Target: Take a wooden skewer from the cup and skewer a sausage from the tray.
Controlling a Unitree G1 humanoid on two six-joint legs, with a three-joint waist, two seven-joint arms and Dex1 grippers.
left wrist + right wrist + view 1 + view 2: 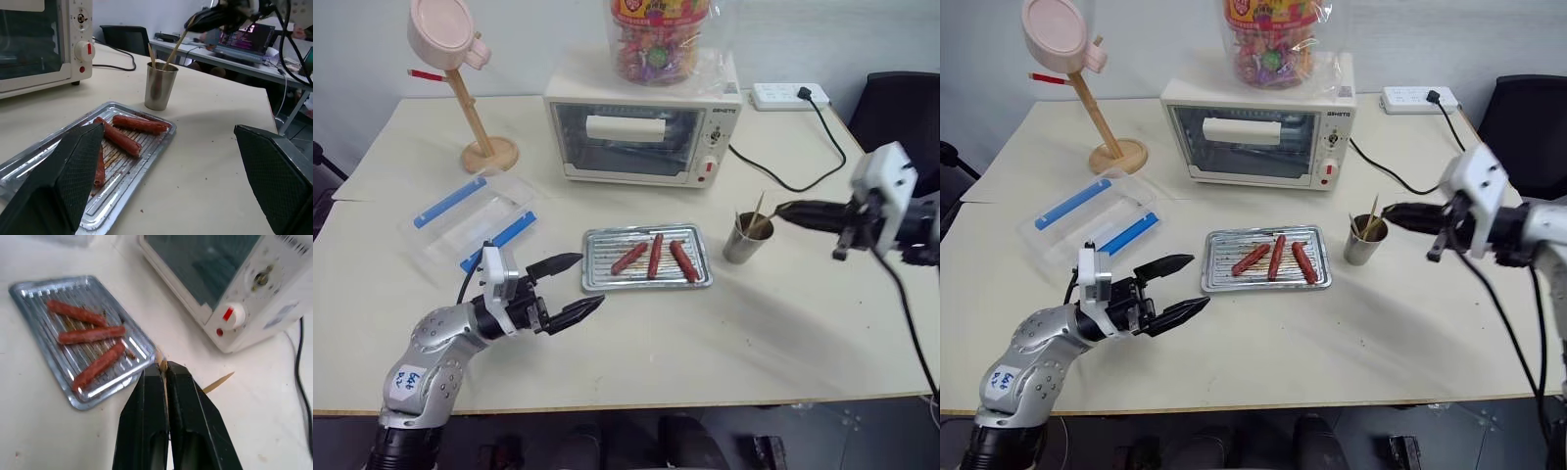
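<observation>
Left eye view has the table (636,352) with the tray (647,283) near its middle, three sausages (655,256) lying side by side in it, each angled a little differently. Just right of the tray stands the cup (745,240), upright, with skewers (759,209) leaning out of its mouth.

The right gripper (781,211) reaches in from the right, roughly level, its tip just above the cup's right rim. Its fingers are pressed together, and in the right wrist view a pale skewer end (161,363) pokes out between the closed fingertips (153,374), so it is pinching a skewer. In the left wrist view that skewer (177,45) runs at a slant from the gripper down into the cup (160,85), its lower end inside.

The left gripper (576,284) hovers over the table just left of the tray, fingers spread wide and holding nothing, pointing right toward the tray. It touches neither the tray nor the sausages.

Behind the tray sits a toaster oven (641,127) with a bag of sweets (661,34) on top. Left of the tray lies a clear box with blue strips (475,220), and at the far left a wooden stand (480,113) carries a pink cup (442,31). A power strip (788,95) lies at the far right, its black cable (808,166) looping toward the oven.
</observation>
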